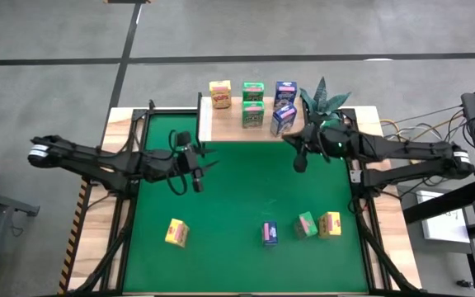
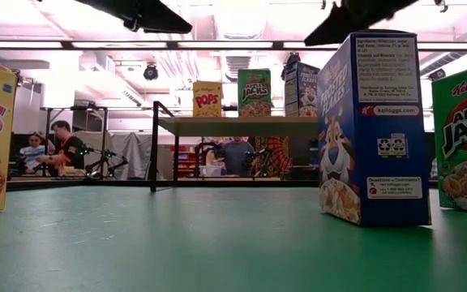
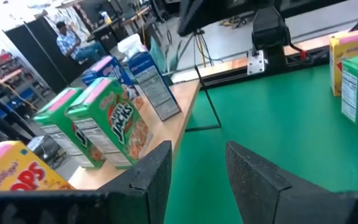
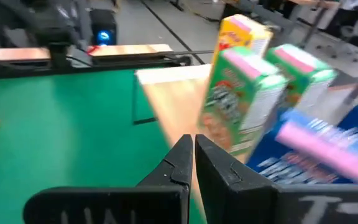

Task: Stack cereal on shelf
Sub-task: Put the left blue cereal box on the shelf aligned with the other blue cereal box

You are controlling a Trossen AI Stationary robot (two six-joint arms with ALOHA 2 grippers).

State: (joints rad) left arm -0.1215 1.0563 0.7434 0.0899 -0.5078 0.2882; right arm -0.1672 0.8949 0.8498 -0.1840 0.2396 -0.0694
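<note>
The pale wood shelf [image 1: 221,124] stands at the mat's far edge. On it stand a yellow box [image 1: 220,93], two green boxes [image 1: 253,91] [image 1: 253,115] and two blue boxes [image 1: 284,91] [image 1: 283,119], the nearer blue one turned askew. On the green mat stand a yellow box [image 1: 176,233], a blue box [image 1: 270,233], a green box [image 1: 306,224] and a yellow box [image 1: 330,223]. My left gripper [image 1: 203,167] [image 3: 197,168] is open and empty over the mat, near the shelf's left end. My right gripper [image 1: 300,157] [image 4: 192,146] is shut and empty beside the shelf's right end.
A spiky green potted plant [image 1: 324,101] stands at the shelf's right end, close to my right arm. The mat's black frame [image 1: 132,165] runs along both sides. Free green mat [image 1: 246,190] lies between the shelf and the near row of boxes. People sit in the room beyond [image 2: 59,150].
</note>
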